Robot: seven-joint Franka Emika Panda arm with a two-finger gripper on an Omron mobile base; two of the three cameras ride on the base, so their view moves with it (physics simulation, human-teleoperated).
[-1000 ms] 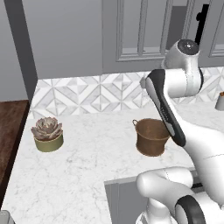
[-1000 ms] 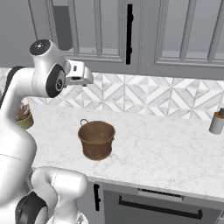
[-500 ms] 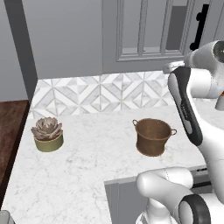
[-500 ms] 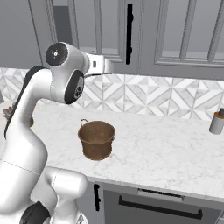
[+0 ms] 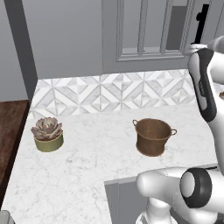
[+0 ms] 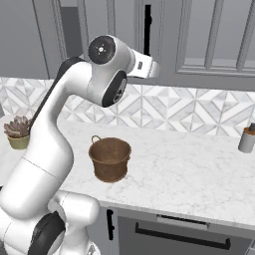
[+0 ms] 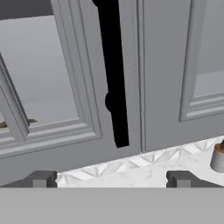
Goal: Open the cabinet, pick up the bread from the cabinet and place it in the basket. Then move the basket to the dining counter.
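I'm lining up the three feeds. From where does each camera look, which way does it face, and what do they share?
Left base view: behind the arm's left, facing the counter; basket, arm at right.
Right base view: behind its right, same counter; basket, arm at left.
Hand view: on the hand, facing the cabinet handle; open claw tips below.
Both base views share the basket.

Two base views flanking the arm, sharing basket [image 5: 152, 136] (mid-counter); hand view close at cabinet [image 7: 78, 87] handle

Marble counter [image 5: 87, 153] carries the copper basket [image 5: 152, 136], a potted succulent [image 5: 47, 133] well apart, and a small shaker [image 6: 246, 139].
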